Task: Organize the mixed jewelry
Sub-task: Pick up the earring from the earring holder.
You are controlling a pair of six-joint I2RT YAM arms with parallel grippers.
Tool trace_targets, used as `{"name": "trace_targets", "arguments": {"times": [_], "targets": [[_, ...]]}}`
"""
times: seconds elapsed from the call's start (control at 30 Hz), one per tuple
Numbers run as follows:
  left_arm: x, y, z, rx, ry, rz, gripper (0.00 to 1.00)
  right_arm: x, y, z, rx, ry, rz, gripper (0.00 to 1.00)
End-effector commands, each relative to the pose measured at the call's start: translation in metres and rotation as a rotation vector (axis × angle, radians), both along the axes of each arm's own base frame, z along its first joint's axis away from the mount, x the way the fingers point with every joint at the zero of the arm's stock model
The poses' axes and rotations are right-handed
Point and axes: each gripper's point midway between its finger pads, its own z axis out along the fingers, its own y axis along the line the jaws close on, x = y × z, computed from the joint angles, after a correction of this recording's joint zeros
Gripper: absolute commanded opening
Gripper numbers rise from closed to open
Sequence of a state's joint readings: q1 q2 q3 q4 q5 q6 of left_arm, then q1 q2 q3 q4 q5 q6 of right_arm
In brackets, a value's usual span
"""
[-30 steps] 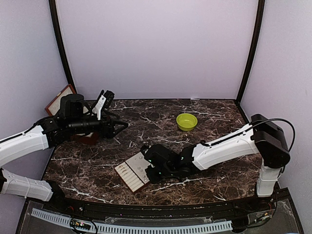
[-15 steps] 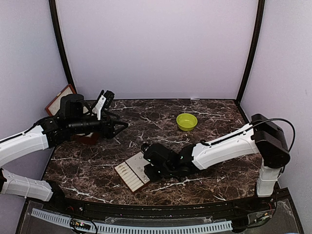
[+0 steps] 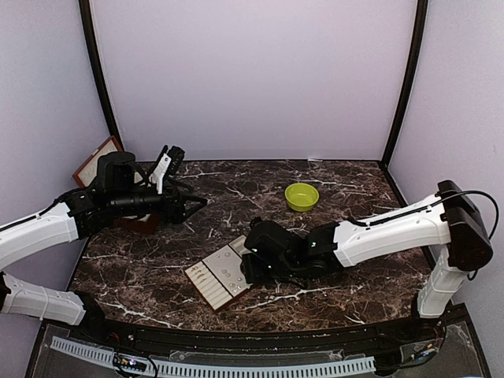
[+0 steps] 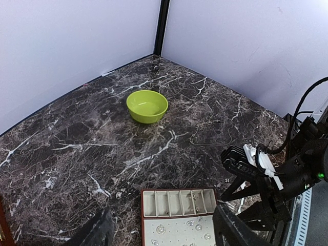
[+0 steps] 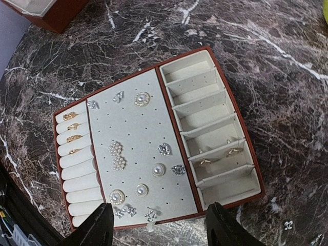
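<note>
left tool hangs apart and empty above the counter; the jewelry lies in the tray, just under the right tool, also apart, holding nothing. best to lift straight up without brushing the jewelry at the near edge.

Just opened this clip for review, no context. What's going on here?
The right gripper hovers open over the cream jewelry tray, holding nothing. The tray carries studs on its middle panel, gold rings in the side rolls and a few pieces in the compartments; one loose piece lies on the table beside it. The left gripper hangs open and empty off to the left.
</note>
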State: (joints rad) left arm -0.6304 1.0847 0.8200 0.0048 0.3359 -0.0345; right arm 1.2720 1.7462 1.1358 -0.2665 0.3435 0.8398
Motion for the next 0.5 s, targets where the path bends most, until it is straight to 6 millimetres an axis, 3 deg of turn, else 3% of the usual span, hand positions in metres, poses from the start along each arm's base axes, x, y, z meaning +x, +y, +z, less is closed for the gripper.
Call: {"name": "trace_targets", "arguments": {"times": [0.0, 0.47], "targets": [[-0.001, 0.001, 0.023, -0.035, -0.038, -0.001, 0.69, -0.013, -0.006, -0.009, 0.020, 0.071, -0.037, 0.61], [0.000, 0.001, 0.023, -0.033, -0.043, 0.003, 0.69, -0.020, 0.016, -0.026, -0.042, 0.068, 0.047, 0.32]]}}
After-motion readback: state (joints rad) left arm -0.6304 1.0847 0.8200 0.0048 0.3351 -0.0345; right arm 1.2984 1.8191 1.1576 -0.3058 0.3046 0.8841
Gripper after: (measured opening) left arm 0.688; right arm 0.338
